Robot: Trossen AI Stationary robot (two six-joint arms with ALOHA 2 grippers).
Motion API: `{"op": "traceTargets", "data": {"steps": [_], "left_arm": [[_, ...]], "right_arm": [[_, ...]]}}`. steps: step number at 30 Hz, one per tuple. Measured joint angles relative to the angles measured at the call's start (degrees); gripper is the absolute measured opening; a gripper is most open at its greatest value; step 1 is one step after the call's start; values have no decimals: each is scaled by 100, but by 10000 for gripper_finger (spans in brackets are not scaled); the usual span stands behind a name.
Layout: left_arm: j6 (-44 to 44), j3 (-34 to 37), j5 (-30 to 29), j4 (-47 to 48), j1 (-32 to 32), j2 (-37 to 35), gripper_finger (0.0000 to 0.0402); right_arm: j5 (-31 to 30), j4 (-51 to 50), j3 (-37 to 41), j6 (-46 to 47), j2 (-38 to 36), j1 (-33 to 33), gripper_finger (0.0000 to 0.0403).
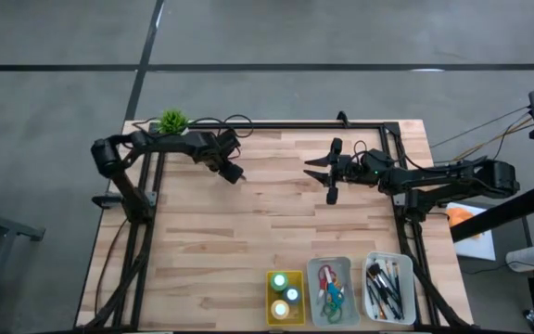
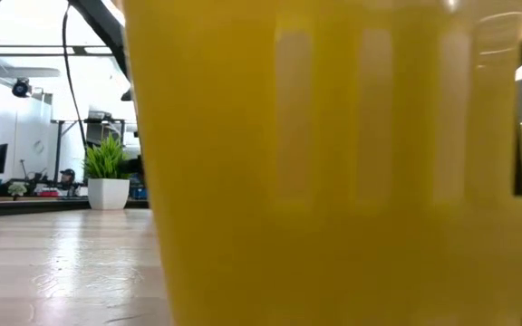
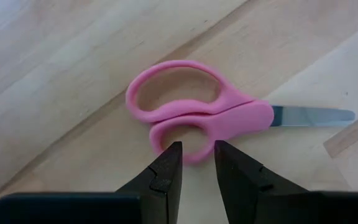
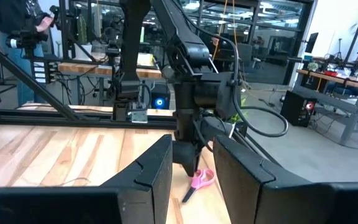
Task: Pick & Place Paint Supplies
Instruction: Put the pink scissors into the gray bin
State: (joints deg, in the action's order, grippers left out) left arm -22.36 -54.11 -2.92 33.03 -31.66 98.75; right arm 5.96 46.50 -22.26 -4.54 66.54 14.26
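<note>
Pale planked wood on the table [image 3: 55, 74], smooth with a soft sheen. Glossy pink plastic handles and a bare satin metal blade on the scissors [image 3: 210, 115]. Matt black plastic on the left gripper [image 3: 197, 171] fingers. Translucent, smooth yellow plastic on the tray [image 2: 333, 181] wall.

Even, bright overhead light falls on the table [image 1: 248, 213] with soft shadows. The low view is mostly blocked by a blurred, out-of-focus yellow tray [image 2: 333, 181]; windows behind glare white.
</note>
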Motion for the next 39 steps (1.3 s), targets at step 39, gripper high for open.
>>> {"op": "traceTargets", "data": {"steps": [39], "left_arm": [[156,2,487,-364,291,17,99]], "right_arm": [[0,0,0,0,0,2,114]]}}
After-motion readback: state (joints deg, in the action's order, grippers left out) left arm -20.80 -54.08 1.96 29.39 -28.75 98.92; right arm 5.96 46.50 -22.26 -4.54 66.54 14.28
